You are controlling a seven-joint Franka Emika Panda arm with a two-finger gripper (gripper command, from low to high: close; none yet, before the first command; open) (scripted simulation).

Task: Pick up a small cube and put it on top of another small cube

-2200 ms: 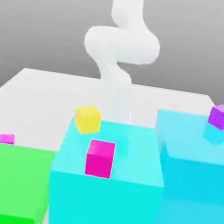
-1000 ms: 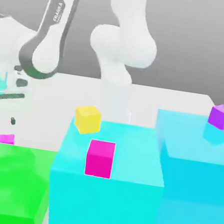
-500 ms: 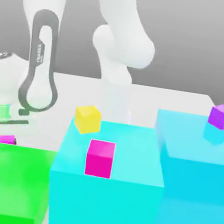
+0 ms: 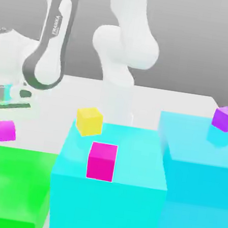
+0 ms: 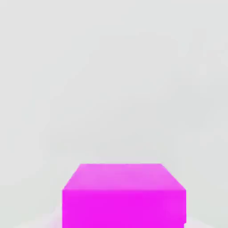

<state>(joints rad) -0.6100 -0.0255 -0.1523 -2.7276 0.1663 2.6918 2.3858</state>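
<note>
Lift in hand: the claw (image 4: 7, 128) is closed on the small magenta cube (image 4: 7, 131).
The cube hangs tilted above the green block's (image 4: 10, 183) far edge, at the exterior view's left; next, likely, comes carrying it over another cube and lowering it squarely.

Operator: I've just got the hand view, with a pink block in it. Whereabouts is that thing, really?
Observer: The small pink cube is at the exterior view's left, just above the green block in the picture.
Operator: Oh! Any other little cubes around?
Observer: A deep-pink cube sits on the middle cyan block.
Operator: And what's farthest over to the exterior view's right?
Observer: Of the cubes, the purple cube.
</note>
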